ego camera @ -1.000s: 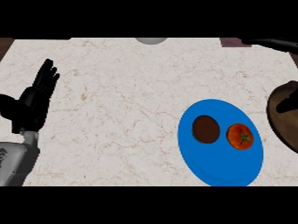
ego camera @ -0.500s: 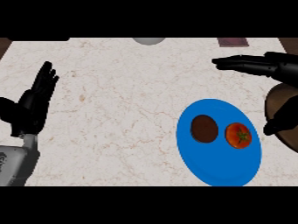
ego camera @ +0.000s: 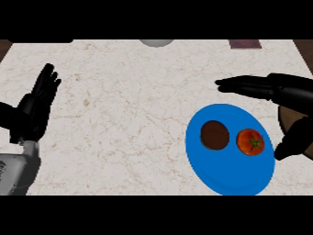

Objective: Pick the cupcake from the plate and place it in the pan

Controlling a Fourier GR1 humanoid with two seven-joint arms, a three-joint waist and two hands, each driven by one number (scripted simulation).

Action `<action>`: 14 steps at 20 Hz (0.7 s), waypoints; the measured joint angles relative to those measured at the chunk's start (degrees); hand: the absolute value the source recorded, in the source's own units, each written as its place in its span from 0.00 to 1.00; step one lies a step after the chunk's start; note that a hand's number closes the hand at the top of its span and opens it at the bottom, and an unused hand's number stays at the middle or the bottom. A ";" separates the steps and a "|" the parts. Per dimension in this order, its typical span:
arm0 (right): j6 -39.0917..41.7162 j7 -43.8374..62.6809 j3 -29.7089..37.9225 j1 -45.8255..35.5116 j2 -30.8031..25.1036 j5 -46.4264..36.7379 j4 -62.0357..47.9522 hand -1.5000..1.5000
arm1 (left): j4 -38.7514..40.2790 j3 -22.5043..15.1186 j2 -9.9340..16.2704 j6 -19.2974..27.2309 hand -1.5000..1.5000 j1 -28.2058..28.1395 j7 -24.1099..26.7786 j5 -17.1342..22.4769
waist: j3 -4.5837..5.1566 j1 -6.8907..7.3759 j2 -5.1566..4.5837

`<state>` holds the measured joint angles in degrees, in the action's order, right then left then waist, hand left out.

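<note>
My right hand (ego camera: 281, 89) hangs over the pale marbled stone surface (ego camera: 131, 92), just beyond the far rim of the round blue plate (ego camera: 230, 176). Its fingers are stretched out straight toward my left and its thumb (ego camera: 295, 140) points down beside the plate's right edge, so the hand is spread wide and holds nothing.

The dark brown round cupcake (ego camera: 215, 135) sits on the plate, a little left of the plate's middle. Just beside it on the right lies a red tomato with a green stem (ego camera: 250, 142); whether the two touch I cannot tell. The thumb stands close to the tomato but apart from it.

The brown round pan (ego camera: 308, 137) shows only as a sliver at the right edge, mostly hidden behind my right hand.

My left hand (ego camera: 29, 114) rests open at the left side of the surface, fingers straight and pointing away from me, well apart from the plate.
</note>
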<state>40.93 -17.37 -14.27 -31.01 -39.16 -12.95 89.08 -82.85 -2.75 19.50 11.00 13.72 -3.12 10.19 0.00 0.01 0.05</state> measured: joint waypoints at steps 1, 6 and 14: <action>0.20 0.62 0.27 -0.60 0.84 -0.91 -0.56 0.00 | 0.27 0.40 -0.06 -0.57 0.50 -0.09 0.27 0.03 | 0.00 0.06 -0.01; -0.30 0.67 -0.73 -1.05 3.85 -7.45 -4.09 0.00 | -1.18 0.22 -1.51 -0.45 0.50 -0.51 -0.82 -1.47 | 0.00 0.29 -0.06; -0.89 -4.08 -3.27 -1.61 6.83 -15.53 -9.81 0.00 | 0.06 1.81 -2.61 -2.03 0.50 0.00 -0.66 -2.80 | -0.01 0.31 -0.12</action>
<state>40.04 -21.45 -17.54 -32.62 -32.33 -28.47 79.27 -82.80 -0.95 16.89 8.97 13.72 -3.79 7.39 -0.01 0.32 -0.07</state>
